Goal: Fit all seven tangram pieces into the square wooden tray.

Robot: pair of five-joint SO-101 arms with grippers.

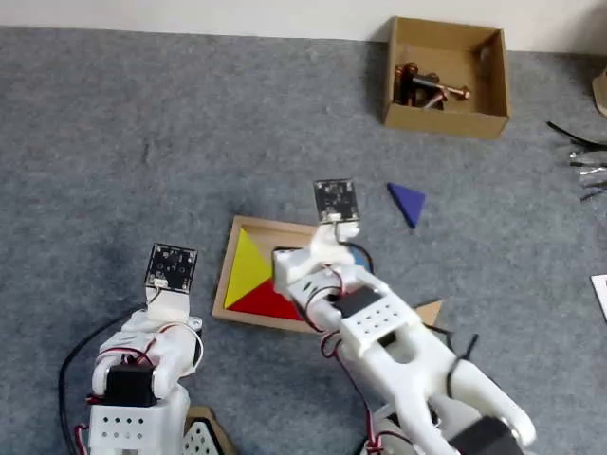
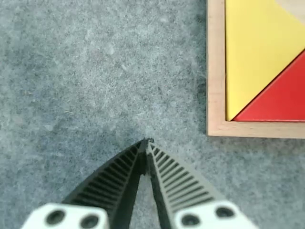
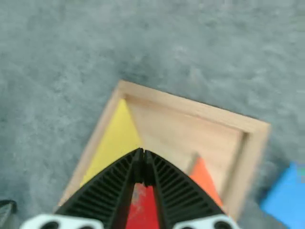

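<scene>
Right gripper (image 3: pixel 143 167) hangs over the square wooden tray (image 3: pixel 190 102) with its jaws pressed together and nothing between them. It is probably poised to nudge a piece rather than pick one up.

Left gripper (image 2: pixel 146 148) is also closed tight and empty. It sits low over the grey carpet (image 2: pixel 86 71) just beside the tray corner, likely parked out of the other arm's way.

In the tray, the yellow triangle (image 2: pixel 257 52) and red triangle (image 2: pixel 281 102) lie flush in one corner with their edges meeting. That looks meant to leave the remaining floor free for smaller pieces. The orange piece (image 3: pixel 204 183) lies near the opposite rim.

Outside the tray:
- The light-blue piece (image 3: pixel 286 198) is just beside the tray.
- The dark-blue triangle (image 1: pixel 408 202) is well apart on the carpet.
- The cardboard box (image 1: pixel 446 118) of metal bits is at the far edge.

The job looks under halfway done. No legible print or labels anywhere.
</scene>
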